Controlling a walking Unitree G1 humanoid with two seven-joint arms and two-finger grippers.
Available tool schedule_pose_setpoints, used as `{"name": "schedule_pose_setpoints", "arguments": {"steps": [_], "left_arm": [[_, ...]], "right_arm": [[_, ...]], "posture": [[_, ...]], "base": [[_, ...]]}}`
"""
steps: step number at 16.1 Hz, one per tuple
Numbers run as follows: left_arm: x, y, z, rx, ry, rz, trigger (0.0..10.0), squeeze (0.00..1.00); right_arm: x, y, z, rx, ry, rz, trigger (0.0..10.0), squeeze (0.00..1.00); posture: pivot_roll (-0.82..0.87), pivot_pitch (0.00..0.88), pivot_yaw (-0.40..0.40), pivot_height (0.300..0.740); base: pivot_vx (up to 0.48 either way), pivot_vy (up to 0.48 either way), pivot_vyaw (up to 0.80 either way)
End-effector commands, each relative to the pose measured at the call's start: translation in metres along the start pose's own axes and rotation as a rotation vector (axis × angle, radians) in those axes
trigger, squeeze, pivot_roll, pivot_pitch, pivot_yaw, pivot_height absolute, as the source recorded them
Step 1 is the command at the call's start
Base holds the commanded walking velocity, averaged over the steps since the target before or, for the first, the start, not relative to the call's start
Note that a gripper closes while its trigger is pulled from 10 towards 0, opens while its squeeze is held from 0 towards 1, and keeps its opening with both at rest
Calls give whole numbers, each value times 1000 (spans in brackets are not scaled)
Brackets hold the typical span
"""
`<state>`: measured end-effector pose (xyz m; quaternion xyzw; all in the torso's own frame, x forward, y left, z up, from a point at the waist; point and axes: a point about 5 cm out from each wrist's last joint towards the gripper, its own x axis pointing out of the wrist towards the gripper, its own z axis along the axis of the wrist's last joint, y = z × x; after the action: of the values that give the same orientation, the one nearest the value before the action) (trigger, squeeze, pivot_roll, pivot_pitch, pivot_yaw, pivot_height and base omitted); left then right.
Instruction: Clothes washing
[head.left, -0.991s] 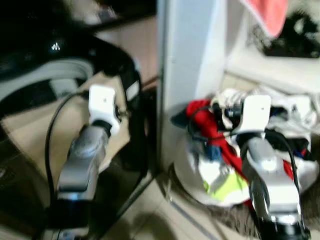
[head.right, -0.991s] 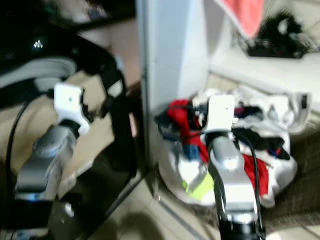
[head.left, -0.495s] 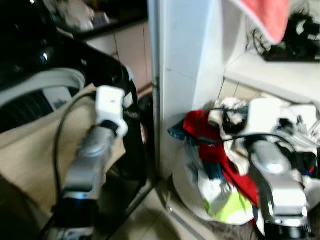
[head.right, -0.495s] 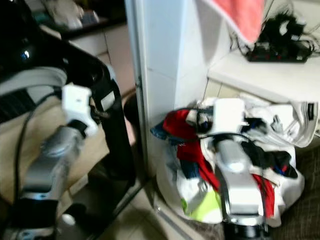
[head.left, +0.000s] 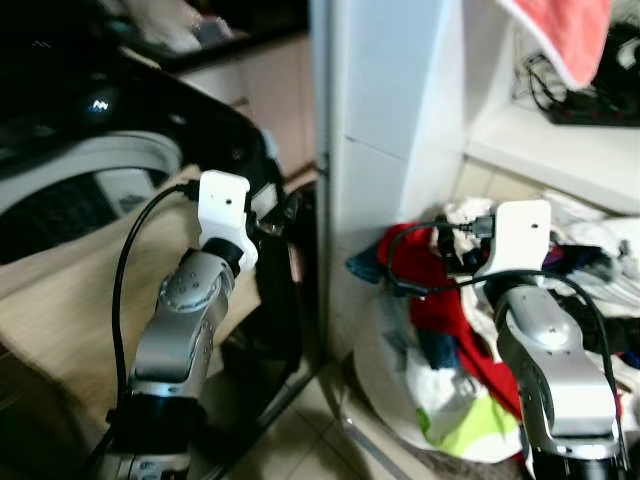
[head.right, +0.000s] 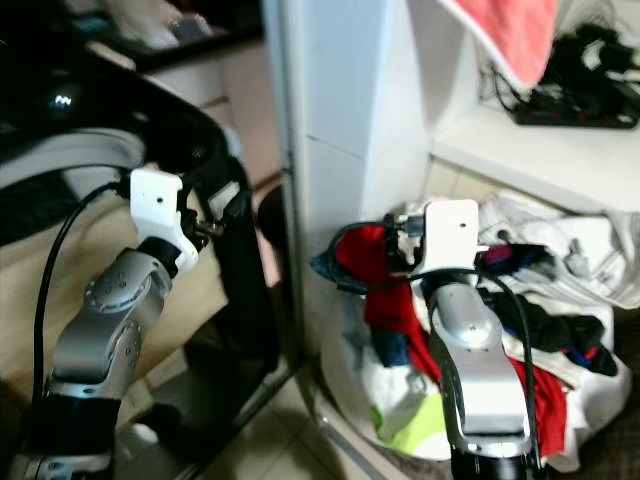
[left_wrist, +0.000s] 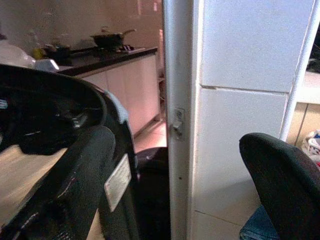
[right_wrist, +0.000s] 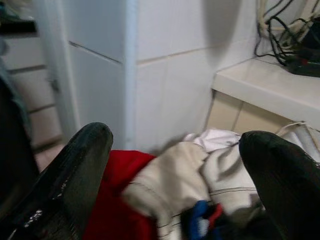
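A heap of clothes (head.left: 450, 330) lies in a white bag on the floor at the right, with a red garment (right_wrist: 120, 210) and a cream one (right_wrist: 170, 180) on top. At the left stands a black washing machine (head.left: 90, 170) with a grey rim, and a beige cloth (head.left: 70, 290) is draped over its front. My right gripper (right_wrist: 175, 137) hovers open just above the heap, holding nothing. Beside the machine's edge my left gripper (left_wrist: 177, 145) is open and empty, facing the white pillar.
A white tiled pillar (head.left: 385, 120) stands between machine and clothes. Behind the heap, a low white shelf (head.left: 560, 160) carries a power strip with cables (head.left: 590, 100), under a hanging pink towel (head.left: 565, 35). A kitchen counter with a wok (left_wrist: 110, 40) lies beyond. Tiled floor (head.left: 300, 440) lies near me.
The whole picture has shifted a little, so the camera has moved. Both arms stay raised in front with fingers apart. Nothing was taken hold of.
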<state>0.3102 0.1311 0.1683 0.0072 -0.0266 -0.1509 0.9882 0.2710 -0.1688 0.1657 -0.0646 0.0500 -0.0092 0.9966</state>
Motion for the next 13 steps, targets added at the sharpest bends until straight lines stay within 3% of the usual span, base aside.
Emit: {"name": "schedule_pose_setpoints", "arguments": {"steps": [1,2,8,12,13], "left_arm": [[1,-5,5,12,-16,-35,10000,0],[0,-8,5,13,-19,-69,10000,0],[-10,-11,2,17,5,-290,10000,0],[-30,-24,6,12,22,-608,10000,0],[-34,-26,5,8,42,-667,10000,0]], "right_arm": [[-4,-3,2,25,24,0,10000,0],[-6,-3,3,11,46,12,10000,1000],[-23,-20,-6,-68,220,-132,10000,1000],[-12,-35,-10,-22,229,-191,10000,1000],[-9,-38,-13,3,255,-205,10000,227]], "posture": [[-115,0,56,740],[-120,0,55,740],[-123,0,52,740],[-118,0,51,740],[-115,0,50,740]], "base": [[0,0,0],[0,0,0],[0,0,0],[0,0,0],[0,0,0]]}}
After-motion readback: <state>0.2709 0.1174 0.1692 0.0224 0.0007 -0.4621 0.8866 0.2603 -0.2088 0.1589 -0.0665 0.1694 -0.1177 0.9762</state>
